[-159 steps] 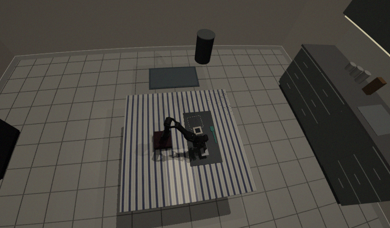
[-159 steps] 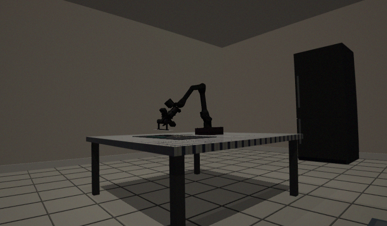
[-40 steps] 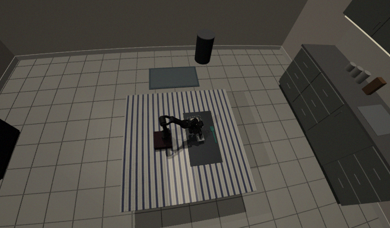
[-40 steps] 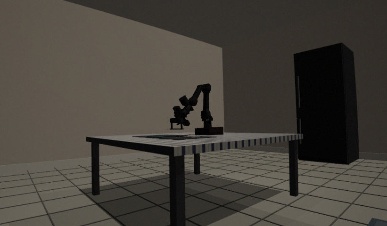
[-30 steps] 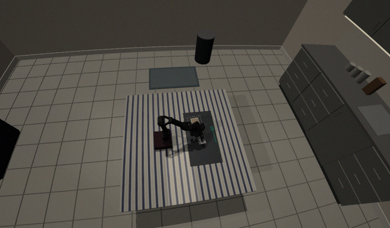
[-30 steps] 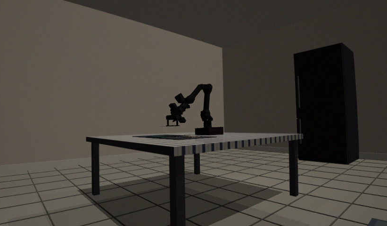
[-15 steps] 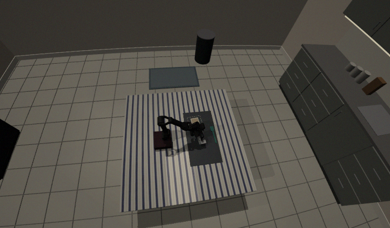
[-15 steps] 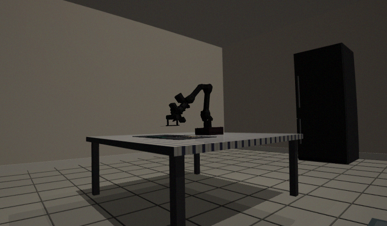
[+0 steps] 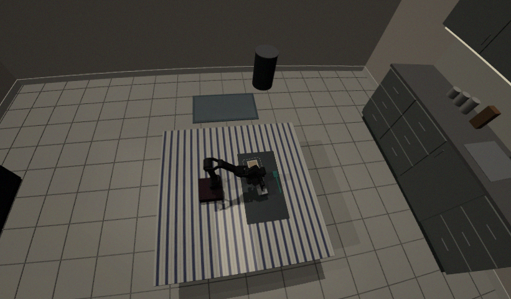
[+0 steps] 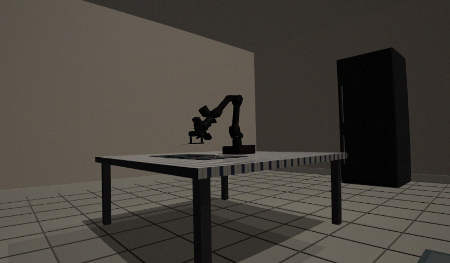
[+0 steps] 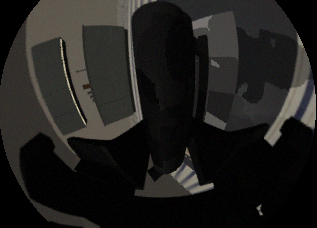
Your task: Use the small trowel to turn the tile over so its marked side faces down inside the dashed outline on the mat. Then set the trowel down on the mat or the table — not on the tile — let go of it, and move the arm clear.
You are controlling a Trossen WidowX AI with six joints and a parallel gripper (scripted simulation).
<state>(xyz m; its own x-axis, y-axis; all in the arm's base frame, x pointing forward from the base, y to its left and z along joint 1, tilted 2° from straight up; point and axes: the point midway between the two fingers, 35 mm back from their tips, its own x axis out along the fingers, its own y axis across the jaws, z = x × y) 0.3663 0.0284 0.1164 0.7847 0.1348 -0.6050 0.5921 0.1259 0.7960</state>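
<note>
The tile (image 9: pixel 253 162) lies on the dark mat (image 9: pixel 267 211) within the part of the dashed outline (image 9: pixel 251 159) that shows. Its visible upper face is pale with a tan middle; no dark mark shows on it. The arm hides its lower end, and the face beneath is hidden. My gripper (image 9: pixel 260 182) (image 10: pixel 197 133) (image 11: pixel 169 151) is shut on the trowel's dark handle. The trowel (image 9: pixel 264 192) (image 10: pixel 196 143) (image 11: pixel 222 64) hangs above the mat, off the tile, its thin grey blade about level in the exterior view.
A teal tool (image 9: pixel 278 183) lies on the mat's right side, beyond the gripper. The arm's dark red base (image 9: pixel 210 198) (image 10: pixel 238 149) stands left of the mat on the striped table (image 9: pixel 228 251) (image 10: pixel 106 160).
</note>
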